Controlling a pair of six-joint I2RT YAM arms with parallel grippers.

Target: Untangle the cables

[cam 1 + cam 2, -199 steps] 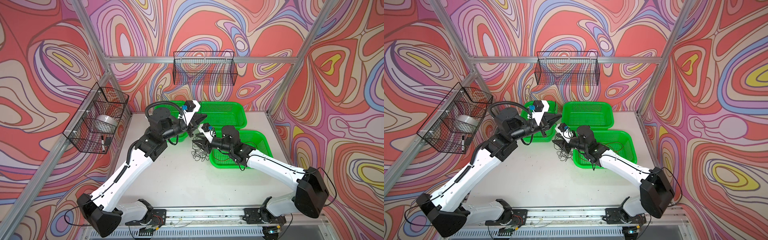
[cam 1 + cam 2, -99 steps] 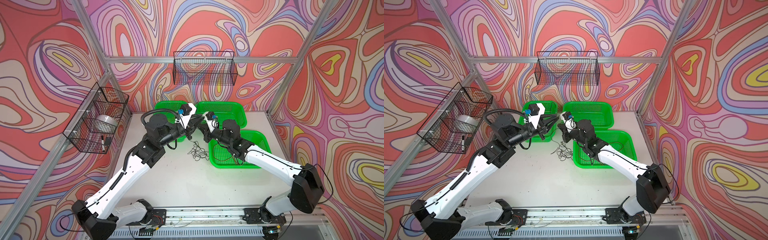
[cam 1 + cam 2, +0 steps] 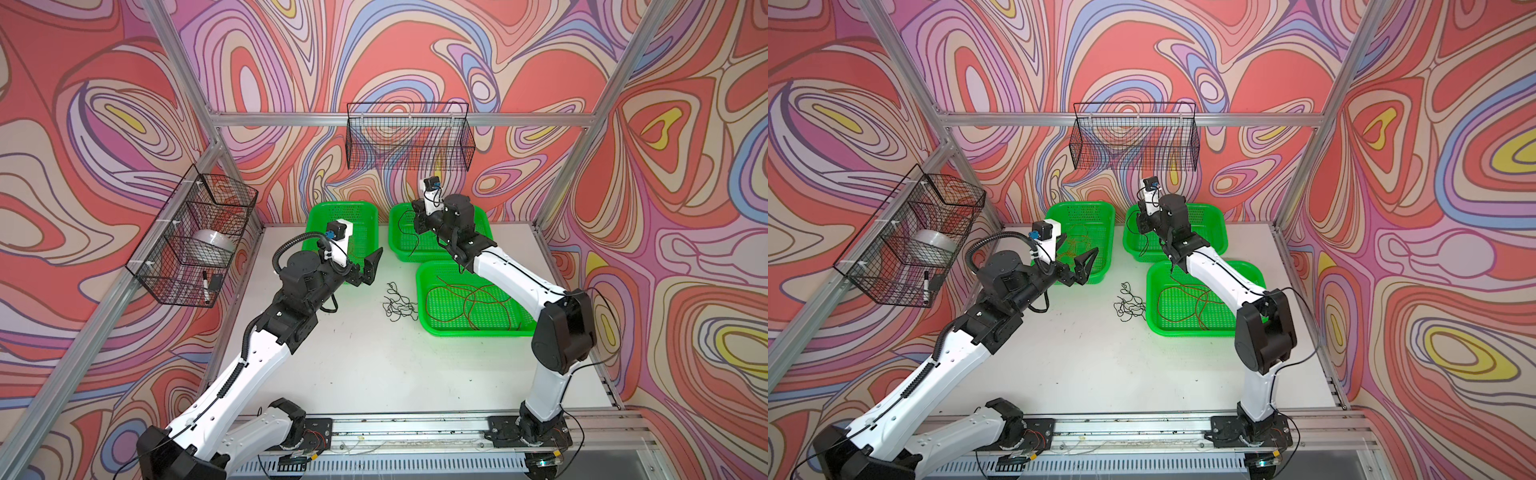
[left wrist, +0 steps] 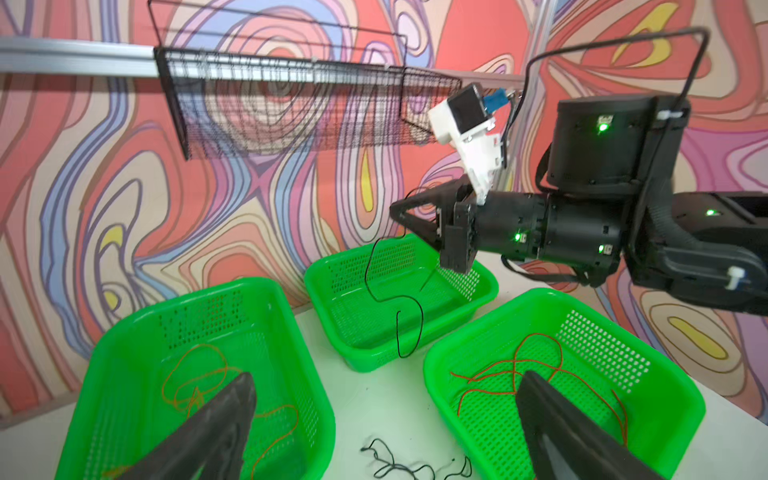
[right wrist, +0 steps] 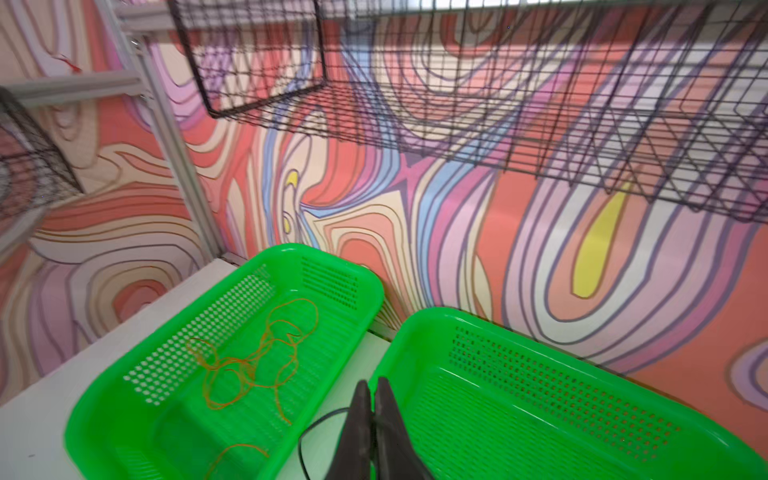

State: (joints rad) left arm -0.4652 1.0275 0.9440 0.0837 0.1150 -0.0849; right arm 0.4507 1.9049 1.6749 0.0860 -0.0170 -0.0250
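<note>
Firmly pinched together, the right gripper (image 5: 372, 390) clamps one black cable (image 4: 366, 272), which dangles in limp curls over the rear green basket (image 4: 353, 266). The left gripper (image 4: 386, 374) hangs with its jaws wide apart, holding nothing, near the black tangle (image 3: 397, 301) on the white table (image 3: 374, 365). Dark red cables (image 3: 469, 297) lie in the near basket (image 3: 422, 299), orange cables (image 5: 249, 361) in the left rear basket (image 5: 357, 328). Such wire looks weightless, floppy and slick; a free end or outer loop seems the safest hold.

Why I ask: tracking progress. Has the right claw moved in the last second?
Yes. The right claw, shut on a thin black cable, moved rearward over the rear-right green plastic basket.
</note>
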